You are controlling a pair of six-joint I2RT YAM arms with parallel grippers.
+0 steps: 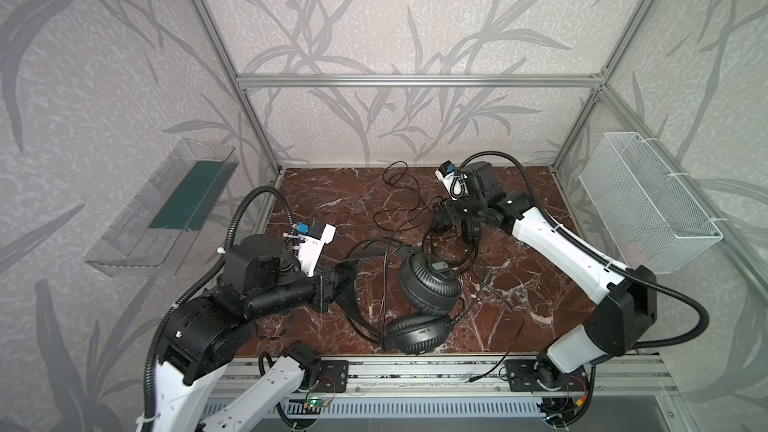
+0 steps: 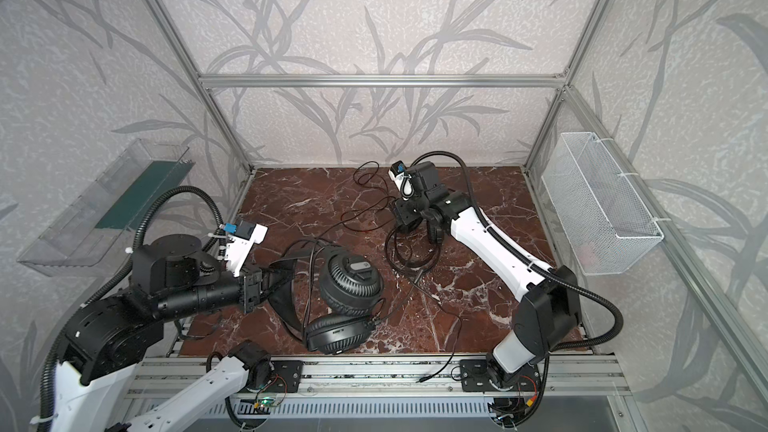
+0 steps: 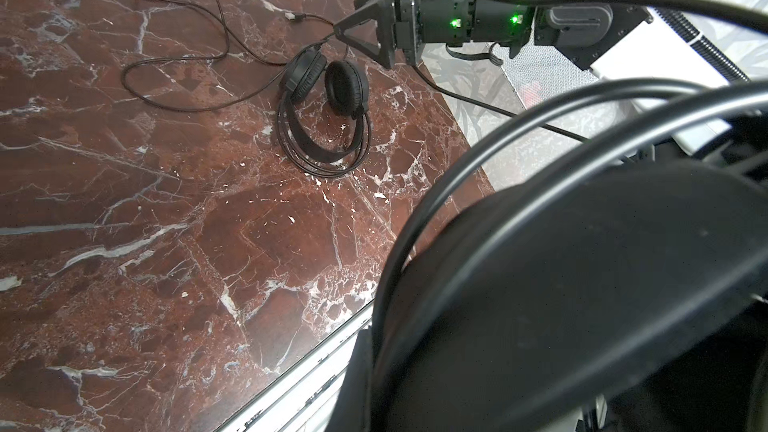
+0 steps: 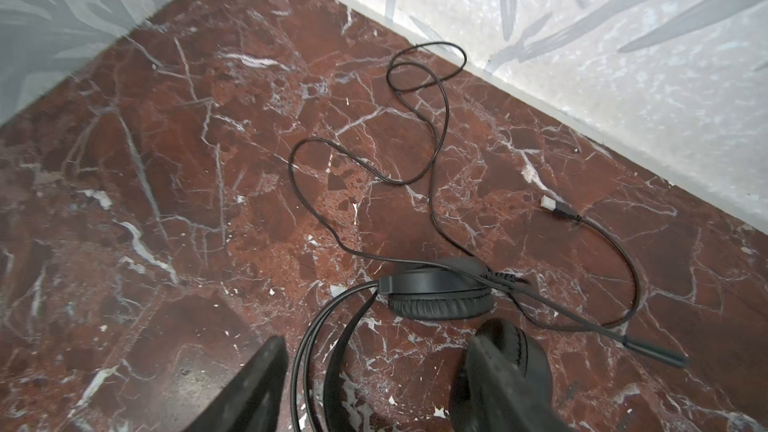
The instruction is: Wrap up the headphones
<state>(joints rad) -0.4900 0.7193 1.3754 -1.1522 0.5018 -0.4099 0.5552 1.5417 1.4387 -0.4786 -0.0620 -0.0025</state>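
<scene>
Red-brown marble tabletop (image 1: 332,201), leaf-papered walls (image 1: 374,14); left fingers (image 1: 341,284) clamp headband (image 1: 358,323) of headphones (image 1: 428,284), right fingers (image 4: 257,388) spread apart.

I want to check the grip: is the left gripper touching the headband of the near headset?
Touching. In both top views the left gripper is shut on the bend of the headband, with no gap between them.

black over-ear headsets: 2, near headset (image 1: 428,284) and far headset (image 3: 345,87) | robot arms: 2, left arm (image 1: 270,297) and right arm (image 1: 557,243) | clear plastic bin (image 1: 137,218): 1 | white mesh basket (image 1: 636,201): 1
</scene>
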